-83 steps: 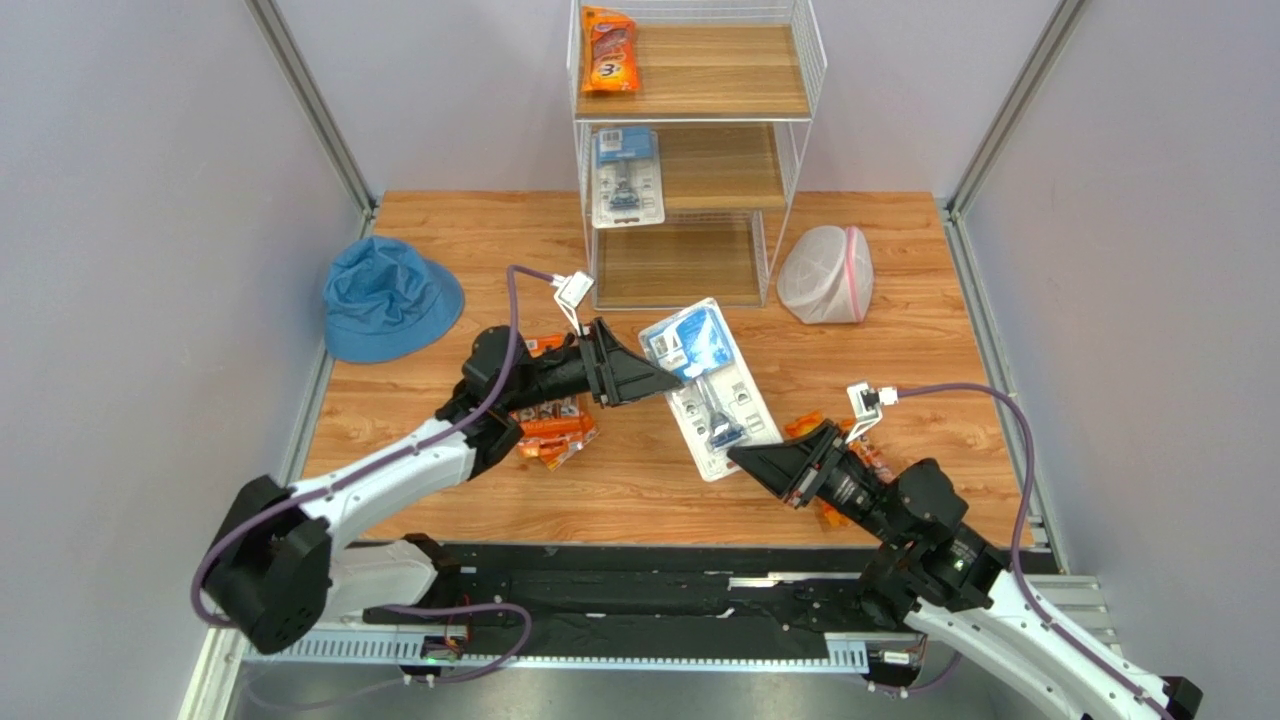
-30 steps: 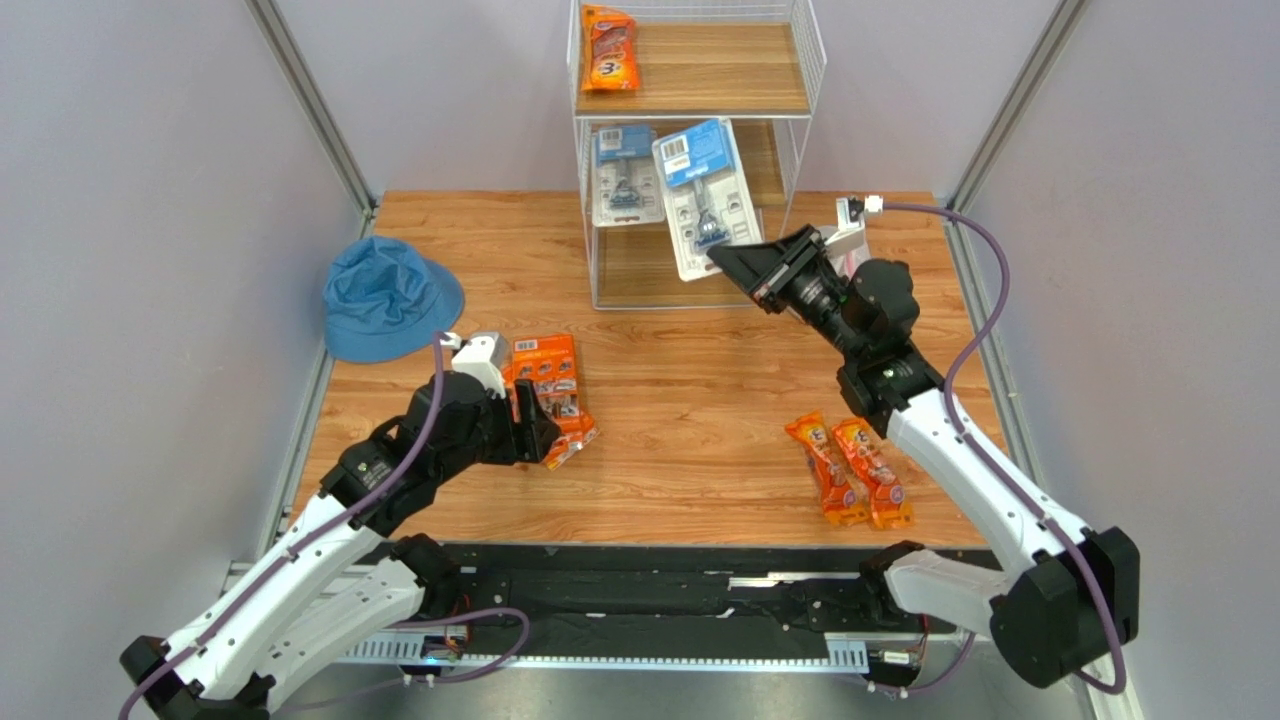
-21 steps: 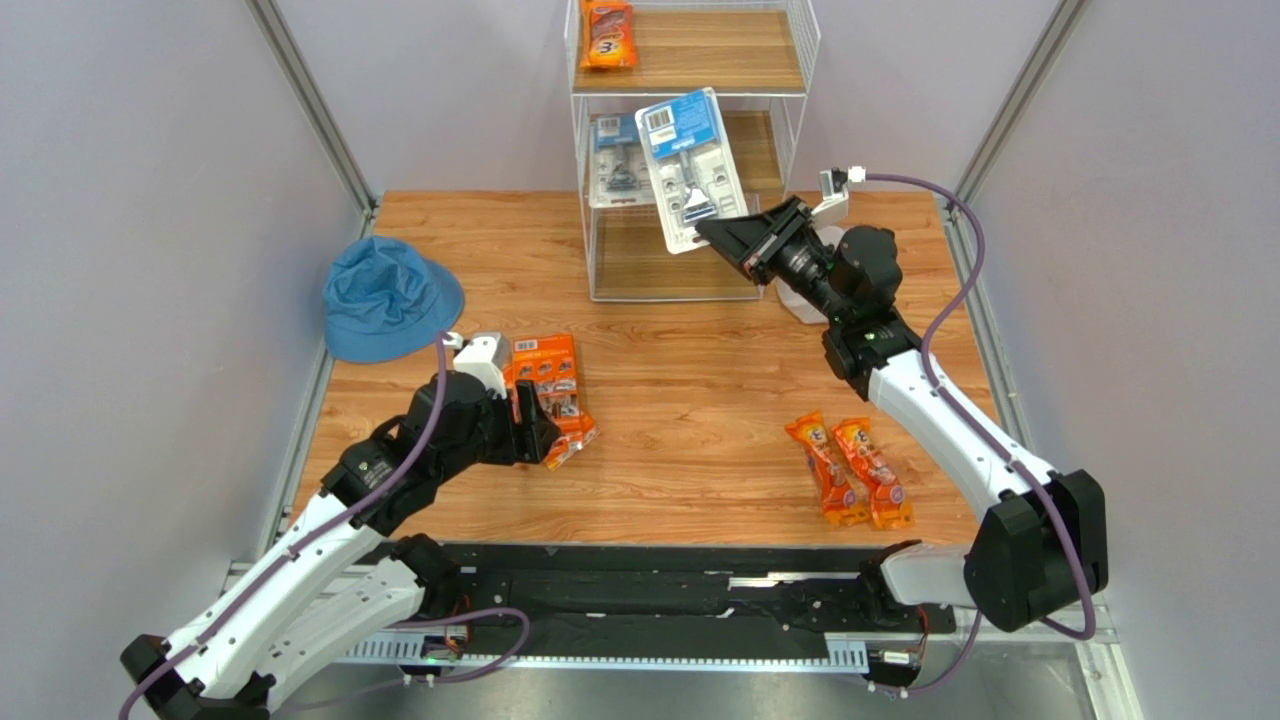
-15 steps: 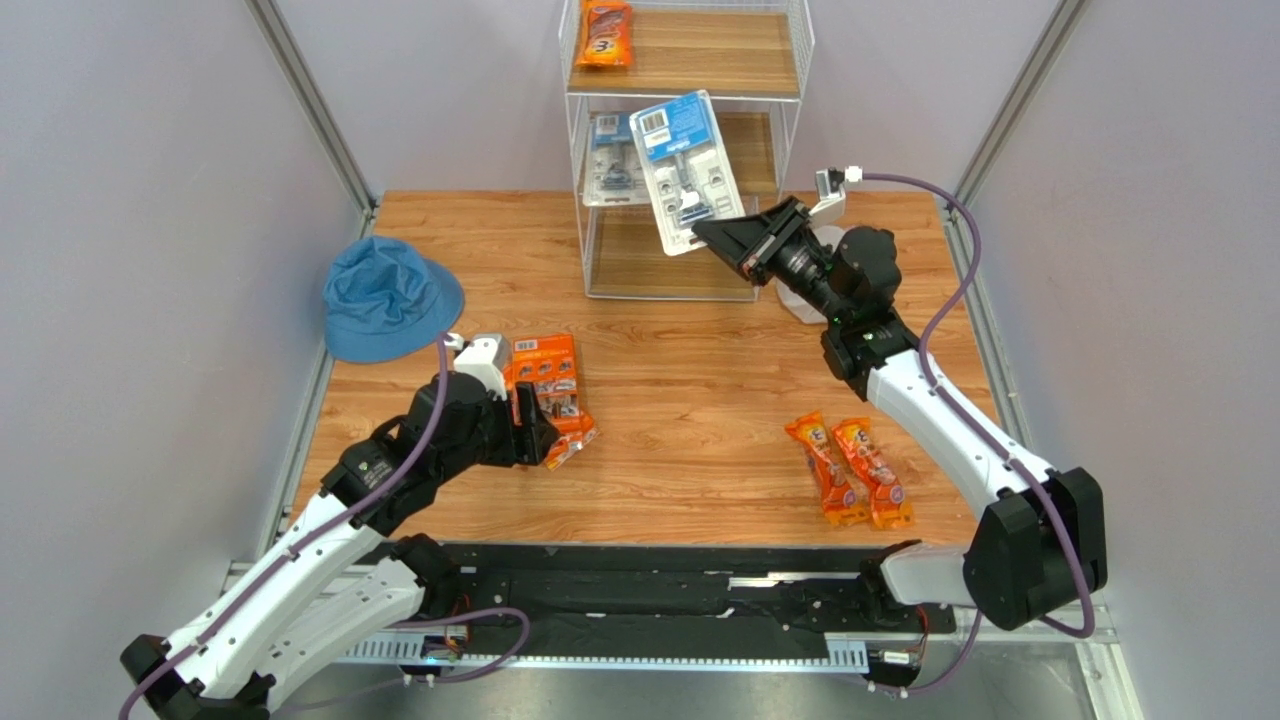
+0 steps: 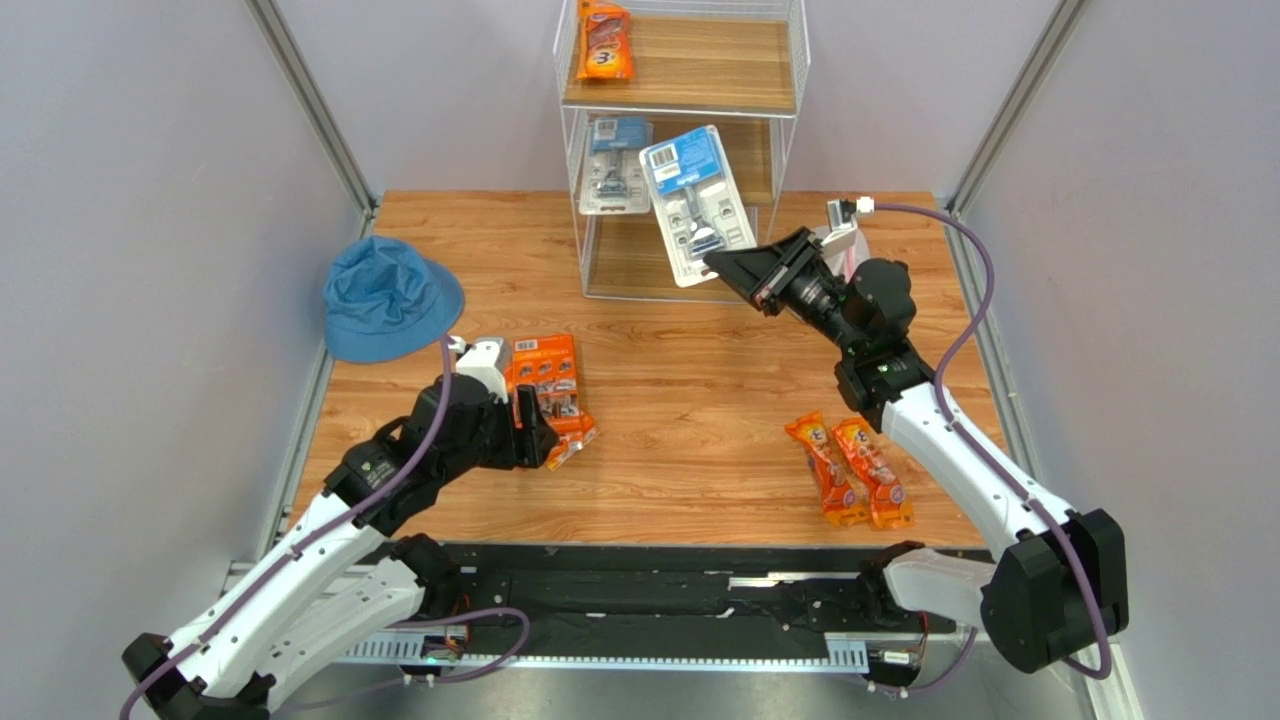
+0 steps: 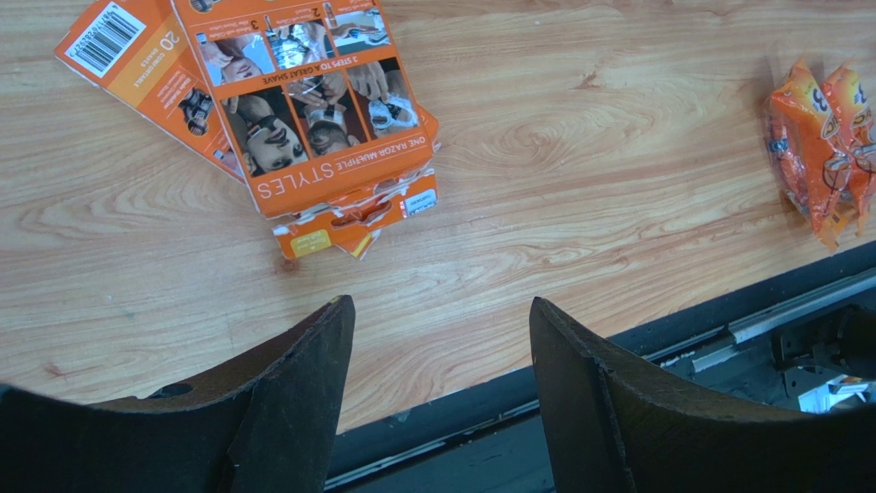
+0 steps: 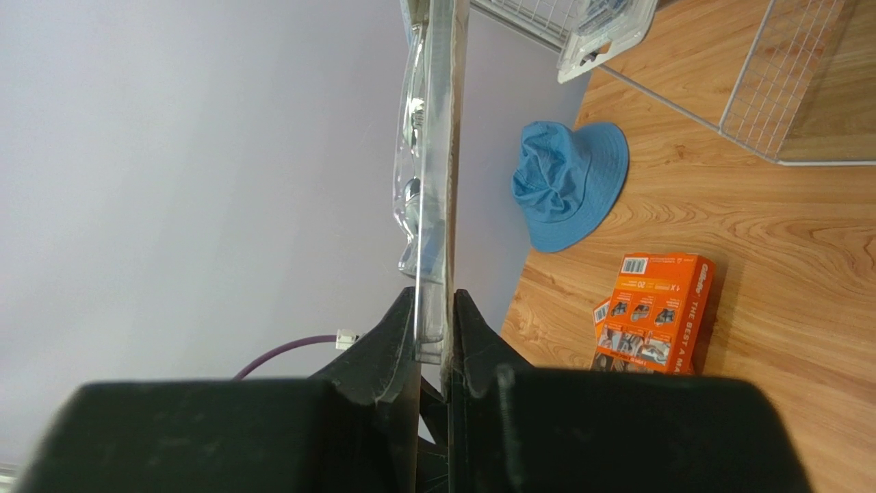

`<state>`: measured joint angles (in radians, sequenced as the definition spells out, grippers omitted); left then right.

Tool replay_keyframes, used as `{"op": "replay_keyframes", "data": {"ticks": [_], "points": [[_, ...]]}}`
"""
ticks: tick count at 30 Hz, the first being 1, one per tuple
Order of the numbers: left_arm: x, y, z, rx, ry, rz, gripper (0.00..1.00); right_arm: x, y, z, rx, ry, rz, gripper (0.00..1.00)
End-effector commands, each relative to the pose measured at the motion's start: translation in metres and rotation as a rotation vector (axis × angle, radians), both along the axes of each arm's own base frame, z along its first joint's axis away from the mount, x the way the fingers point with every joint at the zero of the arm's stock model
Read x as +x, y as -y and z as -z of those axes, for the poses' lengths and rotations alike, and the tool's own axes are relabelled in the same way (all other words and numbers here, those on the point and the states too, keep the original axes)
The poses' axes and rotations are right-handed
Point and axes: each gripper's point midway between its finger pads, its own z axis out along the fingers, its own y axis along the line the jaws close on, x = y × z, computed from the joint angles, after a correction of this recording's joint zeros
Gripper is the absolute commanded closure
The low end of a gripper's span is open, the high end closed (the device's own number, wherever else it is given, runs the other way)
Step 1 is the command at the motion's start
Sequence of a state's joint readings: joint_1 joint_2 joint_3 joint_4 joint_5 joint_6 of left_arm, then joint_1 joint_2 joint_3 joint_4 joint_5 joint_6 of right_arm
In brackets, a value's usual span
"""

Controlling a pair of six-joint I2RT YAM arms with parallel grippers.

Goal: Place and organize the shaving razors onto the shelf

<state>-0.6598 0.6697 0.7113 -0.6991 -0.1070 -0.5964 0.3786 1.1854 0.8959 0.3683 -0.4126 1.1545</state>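
- Top view: the right arm stretches toward the shelf [image 5: 721,68]. The right gripper [image 5: 718,258] clamps the near end of a blister card [image 5: 694,203], whose long axis points at the middle board. The left arm is bent low, with the left gripper [image 5: 534,428] beside the orange packs [image 5: 549,393].
- Left wrist: the jaws stand apart, empty, above the table; the packs lie just ahead and the orange bags [image 6: 823,134] far right.
- Right wrist: the card appears edge-on, pinched between the fingers, with a hat [image 7: 566,180] beyond.

Two blister-card razors [image 5: 696,203] [image 5: 613,165], three orange razor bags [image 5: 606,42] [image 5: 824,468] [image 5: 872,473], at least two flat orange packs [image 5: 549,393], one blue hat [image 5: 388,297]
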Motion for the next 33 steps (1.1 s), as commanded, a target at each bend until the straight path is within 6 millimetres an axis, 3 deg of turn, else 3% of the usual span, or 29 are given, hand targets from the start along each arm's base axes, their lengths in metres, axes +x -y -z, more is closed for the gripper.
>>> {"op": "replay_keyframes", "data": {"ticks": [1,10,23,33], "points": [[0.000,0.000,0.000,-0.002,0.010,0.003,0.28,-0.007,-0.003,-0.010,0.028,0.053,-0.021,1.00],[0.000,-0.002,-0.001,0.001,0.016,0.002,0.28,0.015,-0.012,0.009,0.039,0.014,-0.005,1.00],[-0.001,-0.002,-0.001,0.000,0.014,0.000,0.28,0.072,-0.014,-0.005,0.097,0.033,0.102,1.00],[-0.001,-0.001,0.000,-0.001,0.015,0.006,0.28,0.108,-0.010,-0.004,0.132,-0.004,0.186,1.00]]}}
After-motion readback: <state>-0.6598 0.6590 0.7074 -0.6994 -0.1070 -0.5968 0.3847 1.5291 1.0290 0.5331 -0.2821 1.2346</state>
